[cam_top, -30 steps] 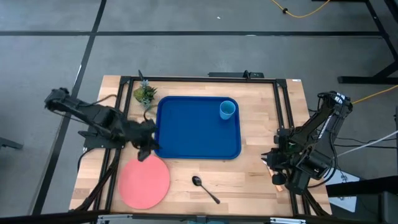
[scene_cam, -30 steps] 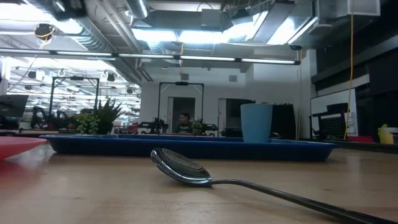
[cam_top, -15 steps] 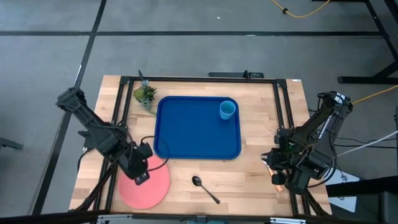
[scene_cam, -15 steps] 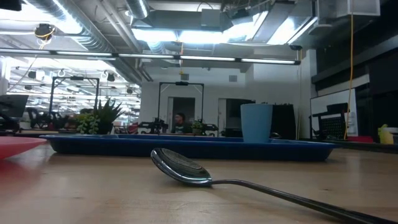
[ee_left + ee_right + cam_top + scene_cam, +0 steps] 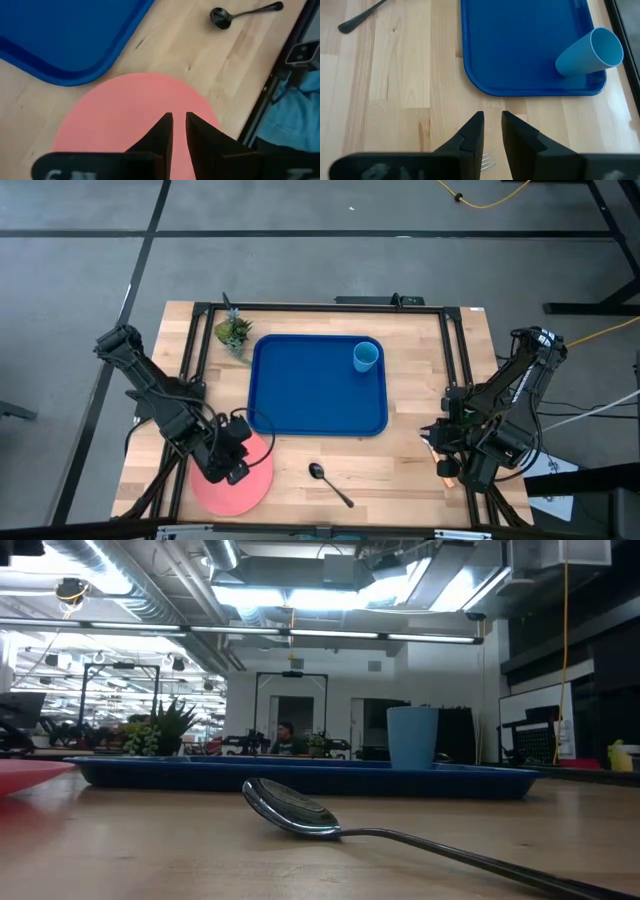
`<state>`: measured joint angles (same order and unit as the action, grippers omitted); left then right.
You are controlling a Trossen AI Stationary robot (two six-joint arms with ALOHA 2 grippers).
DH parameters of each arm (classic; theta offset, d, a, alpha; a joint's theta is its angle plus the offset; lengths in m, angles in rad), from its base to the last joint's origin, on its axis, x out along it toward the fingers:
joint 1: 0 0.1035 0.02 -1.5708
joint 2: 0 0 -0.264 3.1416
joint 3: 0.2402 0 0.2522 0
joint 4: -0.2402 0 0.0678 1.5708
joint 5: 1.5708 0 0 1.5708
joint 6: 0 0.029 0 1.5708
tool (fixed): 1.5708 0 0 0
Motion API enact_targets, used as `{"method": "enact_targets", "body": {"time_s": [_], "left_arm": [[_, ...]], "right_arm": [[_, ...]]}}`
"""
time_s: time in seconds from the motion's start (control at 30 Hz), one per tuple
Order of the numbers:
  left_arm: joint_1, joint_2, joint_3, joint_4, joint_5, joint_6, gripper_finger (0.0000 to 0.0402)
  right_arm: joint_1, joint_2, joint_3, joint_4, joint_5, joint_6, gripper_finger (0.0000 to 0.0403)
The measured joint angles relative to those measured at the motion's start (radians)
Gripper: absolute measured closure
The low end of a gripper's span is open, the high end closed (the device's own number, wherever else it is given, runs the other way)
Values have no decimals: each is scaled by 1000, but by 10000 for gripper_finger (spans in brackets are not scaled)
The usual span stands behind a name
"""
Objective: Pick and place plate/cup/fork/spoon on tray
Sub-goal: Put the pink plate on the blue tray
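The salmon-pink plate (image 5: 225, 485) lies flat on the table near its near left corner, and shows in the left wrist view (image 5: 110, 120). My left gripper (image 5: 240, 455) (image 5: 179, 120) hovers over the plate's far right part, fingers nearly together, holding nothing. The deep-blue tray (image 5: 318, 385) lies mid-table, with the light-blue cup (image 5: 366, 357) upright in its far right corner. The dark spoon (image 5: 330, 483) lies on the wood near the tray's near edge. My right gripper (image 5: 435, 442) (image 5: 492, 117) waits at the table's right, slightly open. The fork's tines (image 5: 487, 160) peek out beneath it, and its tan handle (image 5: 443, 468) shows.
A small potted plant (image 5: 233, 332) stands off the tray's far left corner. Black frame rails (image 5: 452, 360) run along the table's left, right and far sides. Bare wood lies between the tray and the near edge, around the spoon.
My left gripper has moved from the tray's near left corner toward the table's near edge and now stands over the plate. The plate, spoon, cup and tray have kept their places.
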<state>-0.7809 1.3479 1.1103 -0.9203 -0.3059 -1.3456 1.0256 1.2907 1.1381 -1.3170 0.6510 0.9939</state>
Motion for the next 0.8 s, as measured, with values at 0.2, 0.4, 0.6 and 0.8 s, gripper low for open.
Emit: {"method": "enact_targets", "body": {"time_s": [0.2, 0.4, 0.6, 0.8], "left_arm": [[26, 1, 0, 0, 2, -9, 339], [25, 1, 0, -126, 13, -109, 310], [26, 1, 0, -229, -6, -229, 281], [19, 1, 0, -235, -24, -192, 281]], "right_arm": [[0, 0, 0, 8, 0, 0, 330], [0, 0, 0, 11, 0, 0, 330], [0, 0, 0, 20, 0, 0, 330], [0, 0, 0, 19, 1, -5, 330]]}}
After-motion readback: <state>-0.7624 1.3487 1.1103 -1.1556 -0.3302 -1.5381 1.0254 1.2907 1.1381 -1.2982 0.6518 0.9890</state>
